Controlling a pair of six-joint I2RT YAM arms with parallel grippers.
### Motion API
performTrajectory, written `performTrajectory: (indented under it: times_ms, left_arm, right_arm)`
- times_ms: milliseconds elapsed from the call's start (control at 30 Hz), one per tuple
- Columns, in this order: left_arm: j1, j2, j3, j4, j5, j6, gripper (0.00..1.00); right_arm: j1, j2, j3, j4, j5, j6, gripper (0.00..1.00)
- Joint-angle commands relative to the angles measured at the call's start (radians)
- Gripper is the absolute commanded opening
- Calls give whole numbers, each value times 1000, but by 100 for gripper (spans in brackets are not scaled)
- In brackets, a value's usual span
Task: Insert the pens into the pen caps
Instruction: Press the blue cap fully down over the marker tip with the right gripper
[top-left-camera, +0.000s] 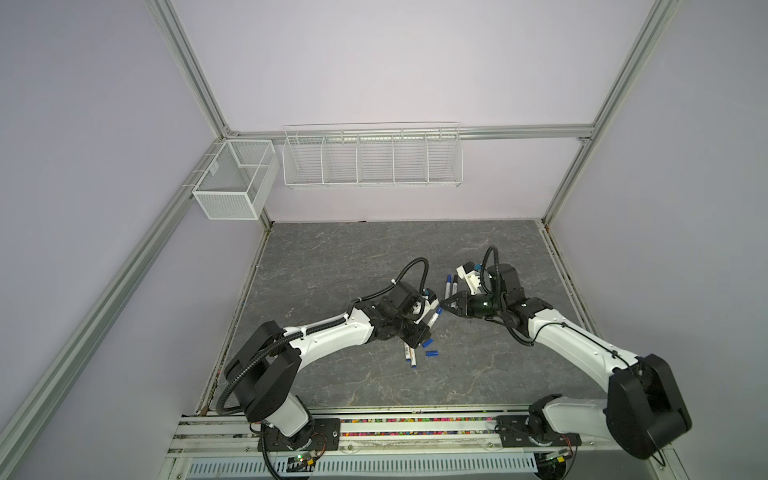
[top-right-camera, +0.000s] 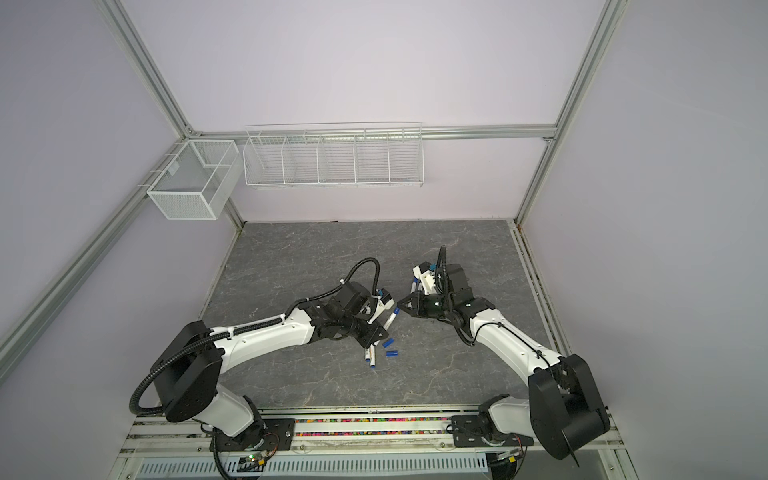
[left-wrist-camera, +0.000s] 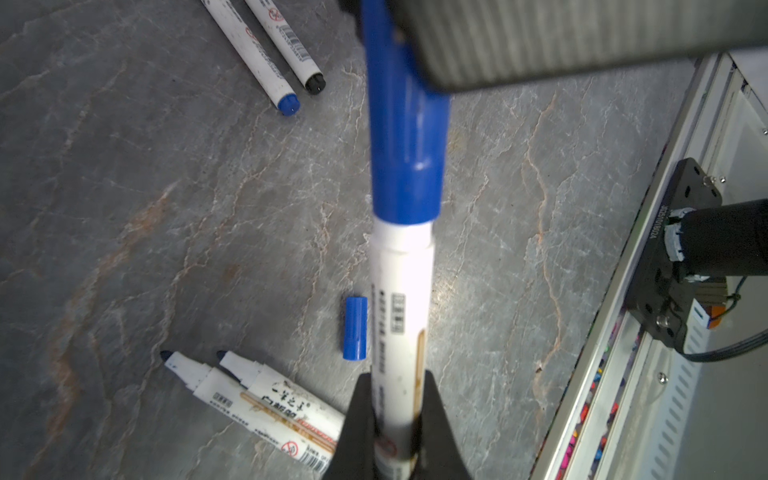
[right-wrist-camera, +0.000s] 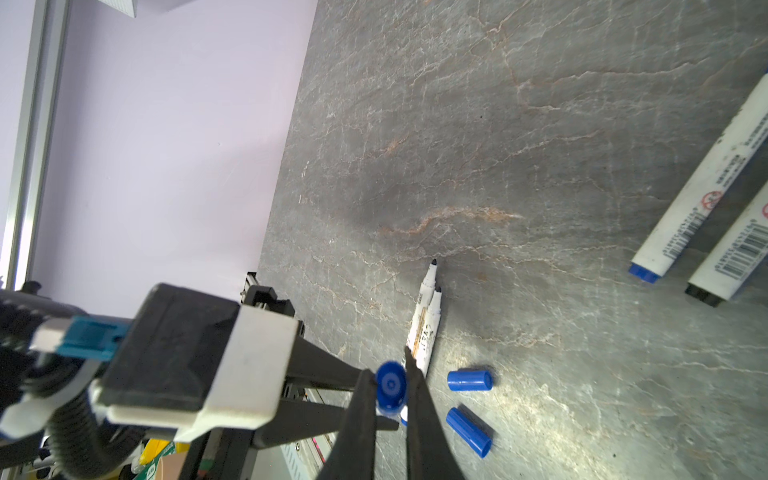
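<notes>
My left gripper (left-wrist-camera: 398, 378) is shut on the lower barrel of a white pen (left-wrist-camera: 401, 291). A blue pen cap (left-wrist-camera: 405, 145) sits over its tip. My right gripper (right-wrist-camera: 390, 384) is shut on that cap (right-wrist-camera: 390, 386). In both top views the two grippers meet mid-table, left (top-left-camera: 430, 327) and right (top-left-camera: 444, 305). Two uncapped pens (left-wrist-camera: 257, 399) lie side by side below the left gripper. Two loose blue caps (right-wrist-camera: 469, 380) (right-wrist-camera: 468, 432) lie beside them. Two more pens (top-left-camera: 452, 284), with blue and dark far ends, lie further back.
A white wire rack (top-left-camera: 372, 156) hangs on the back wall and a mesh basket (top-left-camera: 235, 178) on the left wall. The aluminium rail (top-left-camera: 374, 430) with both arm bases runs along the front edge. Grey stone-patterned table (top-left-camera: 353, 257) stretches behind the grippers.
</notes>
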Motion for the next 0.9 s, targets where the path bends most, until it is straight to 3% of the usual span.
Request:
performTrajectory:
  times_ms: [0,133,567,867]
  left_arm:
    - [16,-21,9,113,-55,-4,0]
    - [17,-23,6,122,-49,-3,0]
    - [21,-58,6,117,-42,39,0]
    - [22,-66,38,-5,-80,177,0]
  right_arm:
    - [37,-2,-18,-161,-256,-63,11]
    - [47,16,-27,-167,-306,-64,11]
    - [55,37,-19,-215,-313,-84,11]
    - [54,29,61,-355,-293,-175,10]
